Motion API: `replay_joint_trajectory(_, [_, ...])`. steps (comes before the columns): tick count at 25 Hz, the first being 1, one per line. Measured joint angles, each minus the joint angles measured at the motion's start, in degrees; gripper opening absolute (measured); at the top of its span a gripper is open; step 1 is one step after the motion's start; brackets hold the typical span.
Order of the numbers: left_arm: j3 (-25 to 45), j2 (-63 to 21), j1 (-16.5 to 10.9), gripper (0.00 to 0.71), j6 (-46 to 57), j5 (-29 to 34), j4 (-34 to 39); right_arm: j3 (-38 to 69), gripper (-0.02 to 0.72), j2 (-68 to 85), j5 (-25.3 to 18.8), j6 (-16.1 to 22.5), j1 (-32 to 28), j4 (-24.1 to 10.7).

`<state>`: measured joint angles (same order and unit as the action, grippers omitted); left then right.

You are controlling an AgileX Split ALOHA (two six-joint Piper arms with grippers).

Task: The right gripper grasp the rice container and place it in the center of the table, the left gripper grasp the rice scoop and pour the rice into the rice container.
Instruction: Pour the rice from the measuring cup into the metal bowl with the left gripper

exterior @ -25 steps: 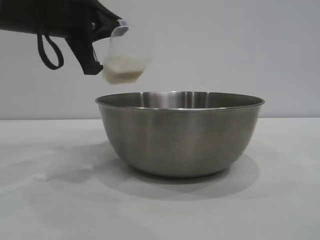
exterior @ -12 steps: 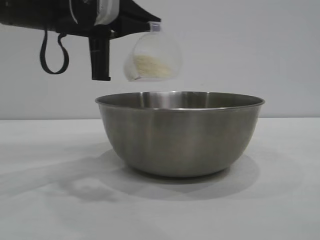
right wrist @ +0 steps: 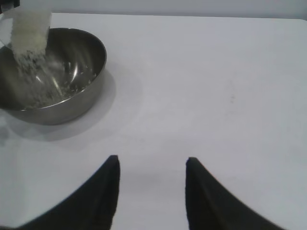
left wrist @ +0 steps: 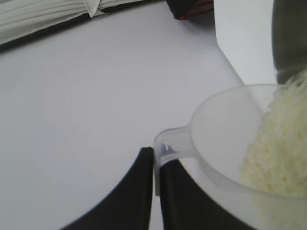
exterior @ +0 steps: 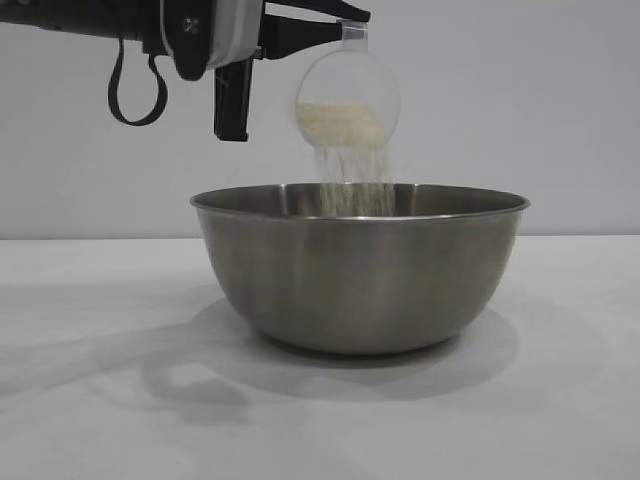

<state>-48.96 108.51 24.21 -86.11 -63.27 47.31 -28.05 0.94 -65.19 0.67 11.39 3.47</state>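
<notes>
The steel rice container [exterior: 360, 268] stands on the white table [exterior: 90, 400]. My left gripper [exterior: 345, 22] is shut on the handle of the clear rice scoop [exterior: 348, 98], which is tipped above the container's middle. Rice [exterior: 355, 180] streams from the scoop into the container. In the left wrist view the gripper [left wrist: 157, 160] pinches the scoop's handle [left wrist: 172, 143], with rice [left wrist: 278, 143] sliding toward the scoop's lip. My right gripper [right wrist: 152, 165] is open and empty over bare table, apart from the container [right wrist: 57, 96]; it is out of the exterior view.
A dark object with a red edge [left wrist: 189, 8] and a pale folded cloth [left wrist: 57, 12] lie at the table's far side in the left wrist view. A grey wall [exterior: 520, 90] stands behind the table.
My left gripper has carried the scoop rightward over the container and tipped it further. Rice now pours out where none fell before.
</notes>
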Motion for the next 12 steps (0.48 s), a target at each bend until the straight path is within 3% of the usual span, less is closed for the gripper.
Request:
replay_joint_trajectory(6, [0.0,0.0,0.0,0.0,-7.41,7.16,5.07,0.0,0.311,0.0,0.0,0.0,0.0,0.0])
replay_joint_trajectory(12, [0.0,0.0,0.0,0.0,-11.94,9.31,5.97,0.0,0.311,0.0,0.0,0.0,0.0,0.0])
